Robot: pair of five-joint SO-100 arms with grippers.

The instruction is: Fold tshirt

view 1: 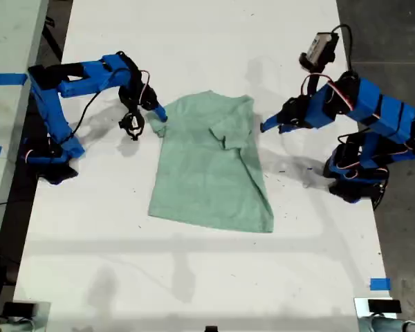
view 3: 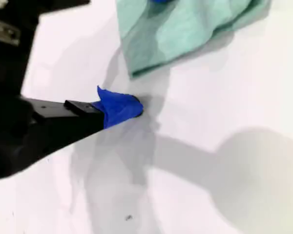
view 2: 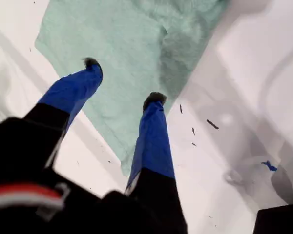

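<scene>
Mint tshirt point(view 1: 211, 166), exterior view only whole

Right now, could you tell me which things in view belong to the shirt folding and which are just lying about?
Job in hand: tshirt; my first gripper, jaws open over its edge; my second gripper, by its other edge.
Lying about: blue tape; dark specks on the table.
</scene>
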